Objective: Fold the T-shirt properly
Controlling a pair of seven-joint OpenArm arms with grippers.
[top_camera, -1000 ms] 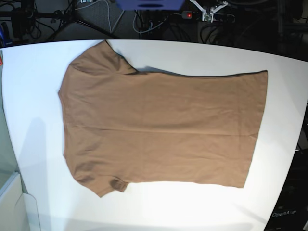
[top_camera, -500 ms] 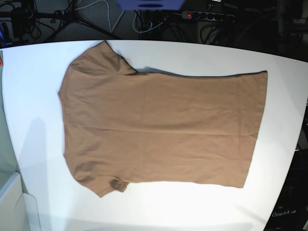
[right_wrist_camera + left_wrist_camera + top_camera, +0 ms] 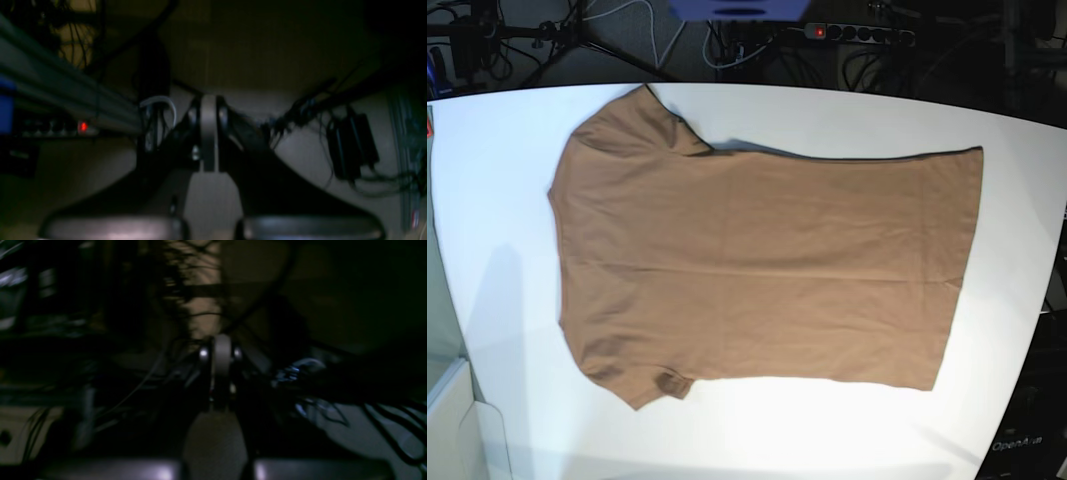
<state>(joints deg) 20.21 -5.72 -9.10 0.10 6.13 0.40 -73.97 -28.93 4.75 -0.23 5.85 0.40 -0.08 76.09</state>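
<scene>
The tan T-shirt [image 3: 767,265] lies spread flat on the white table [image 3: 827,115] in the base view, shoulders to the left, hem to the right, with a small darker spot [image 3: 667,381] on the near sleeve. Neither arm shows in the base view. In the left wrist view my left gripper [image 3: 221,355] is shut, its fingers pressed together with nothing between them, in front of dark cables. In the right wrist view my right gripper [image 3: 208,115] is shut and empty too, facing a dim area off the table. No shirt shows in either wrist view.
A power strip with a red light [image 3: 822,31] and tangled cables lie beyond the table's far edge. A metal rail [image 3: 66,100] and a black adapter [image 3: 353,146] show in the right wrist view. White table surface surrounds the shirt on all sides.
A white gripper part seen at the top of the base view a second ago has gone out of the frame. The T-shirt has not moved.
</scene>
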